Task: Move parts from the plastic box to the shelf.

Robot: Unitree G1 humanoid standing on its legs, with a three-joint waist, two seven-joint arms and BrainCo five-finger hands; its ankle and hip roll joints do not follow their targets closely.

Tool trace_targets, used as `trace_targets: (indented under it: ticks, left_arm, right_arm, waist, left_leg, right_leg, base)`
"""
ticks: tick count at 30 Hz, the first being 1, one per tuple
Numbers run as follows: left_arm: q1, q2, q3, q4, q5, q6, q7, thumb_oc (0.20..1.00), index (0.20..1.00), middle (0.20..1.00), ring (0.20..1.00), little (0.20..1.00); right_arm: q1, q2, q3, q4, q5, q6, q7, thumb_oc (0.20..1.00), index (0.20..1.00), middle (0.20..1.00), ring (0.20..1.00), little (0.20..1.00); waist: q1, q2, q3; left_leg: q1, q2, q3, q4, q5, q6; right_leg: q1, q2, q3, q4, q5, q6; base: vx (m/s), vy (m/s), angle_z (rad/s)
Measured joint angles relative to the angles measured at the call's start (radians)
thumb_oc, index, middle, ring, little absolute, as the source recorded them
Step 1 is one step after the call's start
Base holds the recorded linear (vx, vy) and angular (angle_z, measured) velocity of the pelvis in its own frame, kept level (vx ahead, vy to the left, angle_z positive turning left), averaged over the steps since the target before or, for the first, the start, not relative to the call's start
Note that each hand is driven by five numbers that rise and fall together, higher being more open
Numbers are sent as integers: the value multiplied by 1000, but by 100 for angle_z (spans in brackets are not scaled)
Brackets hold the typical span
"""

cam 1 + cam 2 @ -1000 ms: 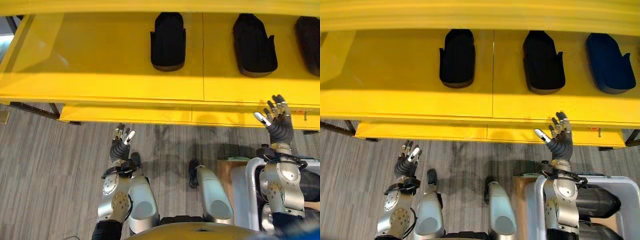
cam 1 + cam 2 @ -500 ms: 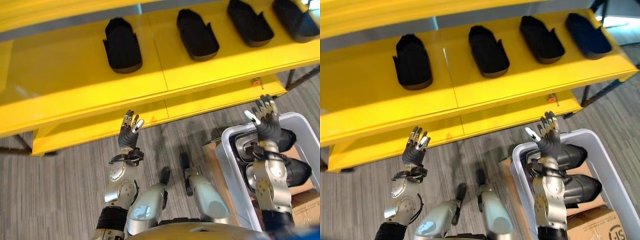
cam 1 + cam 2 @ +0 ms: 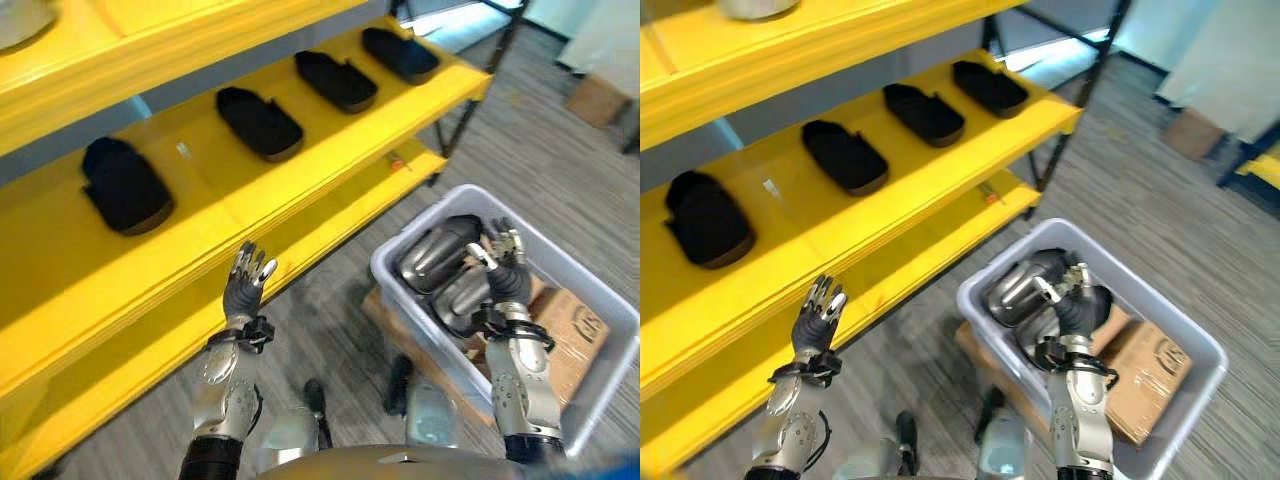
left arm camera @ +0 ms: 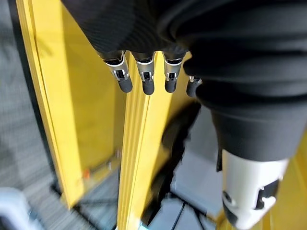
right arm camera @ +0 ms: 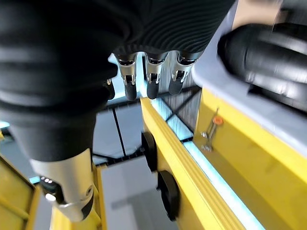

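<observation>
Parts lie in two places: four black ones in a row on the yellow shelf [image 3: 330, 150], and grey and dark ones inside the plastic box [image 3: 600, 300]. The shelf is the largest thing, running slantwise above both hands, with a lower yellow board under it. Its four black parts [image 3: 845, 157] sit well apart from each other, all beyond the fingertips of the left hand and out of its reach.

The plastic box, pale grey, stands on the wood-grain floor [image 3: 560, 150] to the right of the shelf's end. In it a shiny grey part [image 3: 1015, 285] lies to the left of the right hand's fingers, and a dark part [image 3: 465, 300] lies beside the palm. A brown carton [image 3: 1145, 375] lies under the box on the side nearer the wrist.

The left hand [image 3: 243, 290] is raised in front of the shelf's edge, fingers [image 4: 144, 79] straight and slightly spread, holding nothing. The right hand [image 3: 503, 275] hangs over the box, fingers [image 5: 151, 81] likewise straight and apart, gripping nothing; from these views I cannot tell whether the palm touches the part beneath it.
</observation>
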Motion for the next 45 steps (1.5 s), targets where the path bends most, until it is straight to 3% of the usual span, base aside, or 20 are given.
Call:
trace_targets:
  ticks: [2, 5, 6, 7, 8, 10, 12, 16, 21, 24, 26, 28, 30, 31, 33, 34, 38, 42, 43, 45]
  left_arm:
    - [1, 12, -4, 1, 2, -7, 0, 1000, 1000, 1000, 1000, 1000]
    - [23, -8, -52, 36, 2, -30, 14, 1000, 1000, 1000, 1000, 1000]
    - [29, -16, -73, 48, 2, -36, 17, 1000, 1000, 1000, 1000, 1000]
    - [26, -25, -79, 65, 3, -47, 16, 1000, 1000, 1000, 1000, 1000]
    - [14, -25, -83, 91, 2, -76, 11, 1000, 1000, 1000, 1000, 1000]
    - [-4, -14, -101, 103, 2, -105, 10, 1000, 1000, 1000, 1000, 1000]
    - [-14, 13, -108, 98, 0, -112, 10, 1000, 1000, 1000, 1000, 1000]
    - [-12, 19, -176, 66, 0, -110, 13, 1000, 1000, 1000, 1000, 1000]
    - [1, 67, -160, 51, -3, -80, 11, 1000, 1000, 1000, 1000, 1000]
    - [22, 75, -148, 51, -11, -64, 4, 1000, 1000, 1000, 1000, 1000]
    - [39, 70, -151, 51, -13, -58, -9, 1000, 1000, 1000, 1000, 1000]
    - [43, 70, -155, 52, -32, -43, -13, 1000, 1000, 1000, 1000, 1000]
    - [56, 73, -154, 44, -43, -37, -21, 1000, 1000, 1000, 1000, 1000]
    - [56, 72, -149, 40, -49, -39, -29, 1000, 1000, 1000, 1000, 1000]
    - [75, 79, -136, 51, -52, -37, -33, 1000, 1000, 1000, 1000, 1000]
    - [71, 83, -136, 63, -54, -33, -33, 1000, 1000, 1000, 1000, 1000]
    - [72, 81, -140, 67, -77, -28, -34, 1000, 1000, 1000, 1000, 1000]
    - [67, 69, -139, 64, -79, -29, -35, 1000, 1000, 1000, 1000, 1000]
    - [64, 69, -138, 62, -79, -29, -35, 1000, 1000, 1000, 1000, 1000]
    - [75, 70, -138, 62, -78, -29, -35, 1000, 1000, 1000, 1000, 1000]
  right_arm:
    - [-6, 0, 7, -4, 1, -6, -6, 1000, 1000, 1000, 1000, 1000]
    - [-27, -56, 43, 23, 2, -20, -24, 1000, 1000, 1000, 1000, 1000]
    - [-21, -89, 56, 26, 4, -36, -27, 1000, 1000, 1000, 1000, 1000]
    - [-4, -126, 48, 40, 15, -47, -30, 1000, 1000, 1000, 1000, 1000]
    - [-2, -178, 51, 96, 40, -60, -30, 1000, 1000, 1000, 1000, 1000]
    - [7, -250, 67, 133, 92, -61, -47, 1000, 1000, 1000, 1000, 1000]
    - [31, -269, 71, 113, 156, -78, -63, 1000, 1000, 1000, 1000, 1000]
    - [20, -273, 91, 72, 272, -115, -98, 1000, 1000, 1000, 1000, 1000]
    - [27, -276, 78, 69, 331, -111, -118, 1000, 1000, 1000, 1000, 1000]
    - [59, -278, 24, 62, 340, -110, -117, 1000, 1000, 1000, 1000, 1000]
    - [64, -289, 2, 62, 353, -103, -116, 1000, 1000, 1000, 1000, 1000]
    - [65, -300, -3, 62, 354, -101, -116, 1000, 1000, 1000, 1000, 1000]
    - [93, -307, 3, 51, 354, -101, -114, 1000, 1000, 1000, 1000, 1000]
    - [102, -301, 5, 57, 355, -98, -110, 1000, 1000, 1000, 1000, 1000]
    - [77, -294, 4, 75, 357, -94, -106, 1000, 1000, 1000, 1000, 1000]
    - [75, -293, 4, 77, 359, -94, -107, 1000, 1000, 1000, 1000, 1000]
    - [91, -291, -33, 75, 361, -102, -110, 1000, 1000, 1000, 1000, 1000]
    - [105, -305, -68, 74, 361, -103, -136, 1000, 1000, 1000, 1000, 1000]
    - [107, -307, -73, 74, 362, -102, -136, 1000, 1000, 1000, 1000, 1000]
    - [120, -308, -72, 73, 361, -101, -134, 1000, 1000, 1000, 1000, 1000]
  waist:
    - [-2, -37, -28]
    - [5, 27, -19]
    - [5, 66, -28]
    - [-11, 81, -35]
    - [-19, 84, -35]
    - [11, 77, -42]
    - [-11, 17, -43]
    - [-42, 15, -45]
    - [-85, 24, -64]
    - [-89, 20, -67]
    - [-87, 12, -66]
    - [-83, 0, -64]
    - [-87, -13, -78]
    - [-61, -29, -82]
    - [-40, -24, -84]
    - [-42, -25, -82]
    - [-67, -18, -82]
    - [-78, 39, -89]
    - [-75, 65, -90]
    - [-67, 68, -89]
  left_leg:
    - [2, -9, 27, -4, 20, -57]
    - [-3, 47, -42, 23, 43, -67]
    - [-1, 66, -37, 14, 42, -92]
    - [-2, 85, -32, -2, 44, -97]
    - [-4, 107, -21, -5, 47, -137]
    - [-34, 143, 51, -4, 9, -135]
    - [-73, 144, 33, 10, 22, -130]
    - [-71, 173, 36, 8, 125, -34]
    - [-40, 276, 15, 65, 368, -144]
    - [-74, 326, -61, 221, 446, -175]
    - [-118, 316, -111, 362, 432, -189]
    - [-154, 273, -137, 462, 332, -208]
    - [-189, 211, -155, 391, 184, -211]
    - [-159, 170, -156, 219, 160, -175]
    - [-133, 184, -205, -78, 180, -191]
    - [-138, 194, -246, -105, 192, -199]
    - [-141, 205, -276, -50, 229, -214]
    - [-73, 212, -257, -75, 228, -216]
    - [-54, 206, -204, -72, 225, -211]
    - [-56, 179, -161, -74, 225, -211]
  right_leg:
    - [75, -32, 92, -111, 3, 38]
    - [38, 40, 152, -120, 10, 14]
    - [23, 64, 162, -109, 5, 6]
    - [-5, 78, 160, -95, -11, -2]
    - [-37, 74, 133, -47, -44, -24]
    - [-99, 53, 62, 19, -40, -24]
    - [-183, 42, 103, 134, -110, -46]
    - [-195, 104, 113, 146, -143, -88]
    - [-76, 227, 133, 16, -143, -117]
    - [2, 281, 149, -46, -132, -183]
    - [30, 294, 170, -65, -128, -220]
    - [54, 292, 178, -100, -91, -232]
    - [95, 307, 211, -189, -71, -232]
    - [103, 307, 239, -223, -38, -207]
    - [119, 351, 289, -251, -16, -189]
    - [128, 361, 293, -248, -15, -190]
    - [152, 357, 290, -251, -52, -146]
    - [147, 363, 301, -257, -26, -185]
    - [147, 342, 307, -258, -21, -177]
    - [138, 305, 315, -252, -23, -148]
  base:
    - [-7, -139, -46]
    - [-14, -199, -76]
    - [3, -225, -74]
    - [21, -340, -42]
    - [45, -279, -40]
    - [54, -300, -72]
    - [41, -259, -15]
    - [84, -248, -19]
    - [138, -268, -34]
    - [132, -193, -39]
    - [44, -64, -43]
    - [154, 70, -36]
    - [175, 139, -19]
    - [118, 144, -52]
    - [98, 137, -91]
    - [81, 145, -77]
    - [80, 218, -36]
    - [150, 253, -2]
    - [190, 399, 21]
    - [45, 248, 8]
